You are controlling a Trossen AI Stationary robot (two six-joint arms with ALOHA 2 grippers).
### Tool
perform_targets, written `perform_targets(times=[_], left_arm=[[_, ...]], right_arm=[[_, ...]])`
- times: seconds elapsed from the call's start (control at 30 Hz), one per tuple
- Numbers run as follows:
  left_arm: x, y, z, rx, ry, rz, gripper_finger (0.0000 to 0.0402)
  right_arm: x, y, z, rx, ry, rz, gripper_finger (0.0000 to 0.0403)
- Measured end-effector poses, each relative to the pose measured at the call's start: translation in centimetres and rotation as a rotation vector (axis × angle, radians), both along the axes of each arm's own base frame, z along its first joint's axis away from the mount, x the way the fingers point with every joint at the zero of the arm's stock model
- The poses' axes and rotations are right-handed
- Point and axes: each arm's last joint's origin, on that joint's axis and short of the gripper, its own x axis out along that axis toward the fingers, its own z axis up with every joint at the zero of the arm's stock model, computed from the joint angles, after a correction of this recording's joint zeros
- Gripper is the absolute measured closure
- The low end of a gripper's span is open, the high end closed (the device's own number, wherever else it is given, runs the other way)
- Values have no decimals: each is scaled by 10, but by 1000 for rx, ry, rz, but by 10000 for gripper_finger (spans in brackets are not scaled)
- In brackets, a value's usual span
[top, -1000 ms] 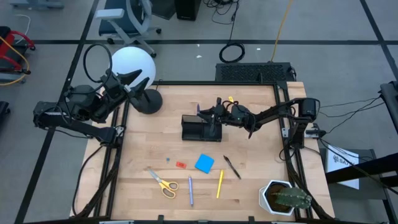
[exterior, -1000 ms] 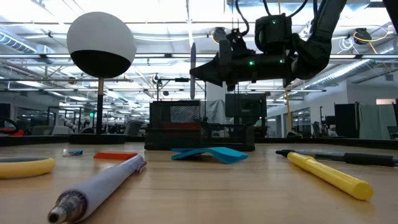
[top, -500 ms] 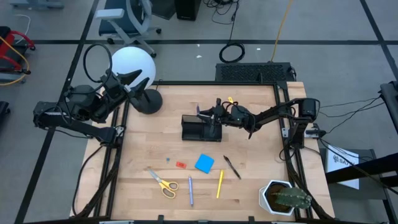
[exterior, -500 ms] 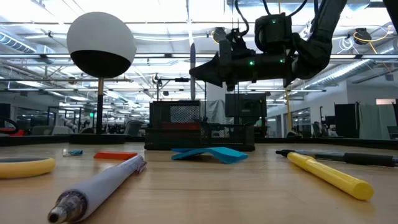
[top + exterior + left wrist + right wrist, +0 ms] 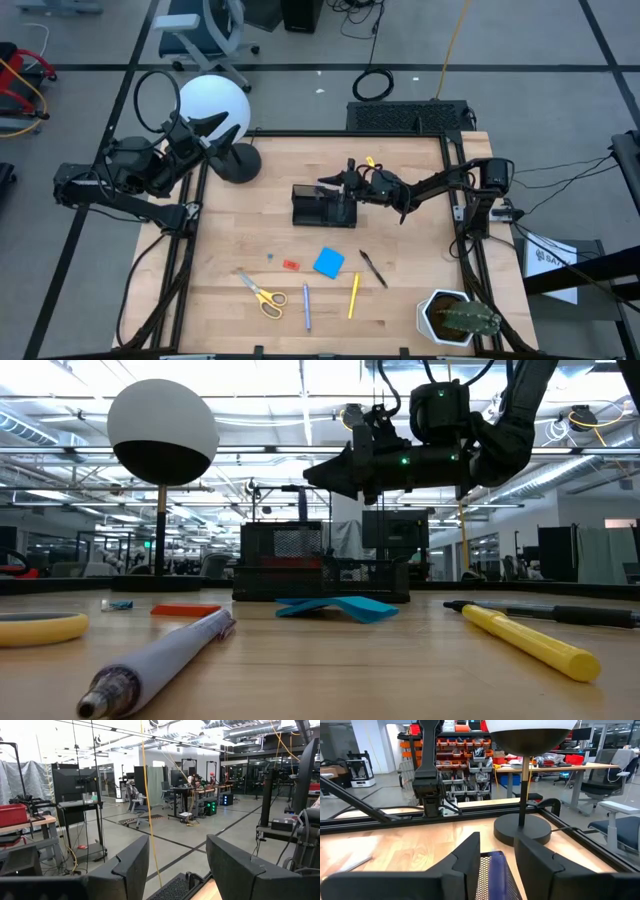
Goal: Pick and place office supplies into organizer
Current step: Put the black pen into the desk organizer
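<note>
I see the small black mesh organizer [image 5: 323, 205] mid-table, a blue pen [image 5: 496, 872] standing in it. My right gripper [image 5: 335, 182] hovers just above it, fingers spread, gripping nothing. My left gripper [image 5: 222, 126] waits open and empty beside the white globe lamp [image 5: 213, 104].

Both of my arms are matte black, built from blocky jointed links with black cables looped alongside. My right gripper [image 5: 318, 468] tapers to dark wedge fingers, small green lights glowing on its wrist housing. My left gripper [image 5: 177, 865] shows broad angular black fingers [image 5: 127, 865].
</note>
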Motion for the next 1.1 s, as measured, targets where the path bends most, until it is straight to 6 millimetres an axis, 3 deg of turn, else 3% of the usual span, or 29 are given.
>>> perform_targets(times=[0.3, 0.9, 1.1], left_arm=[[0, 0, 0, 0, 0, 0, 201], [0, 0, 0, 0, 0, 0, 201], [0, 0, 0, 0, 0, 0, 201]], right_arm=[[-1, 0, 7, -5, -9, 0, 271], [-3, 6, -8, 45, 184, -13, 271], [-14, 12, 13, 33, 244, -55, 271]])
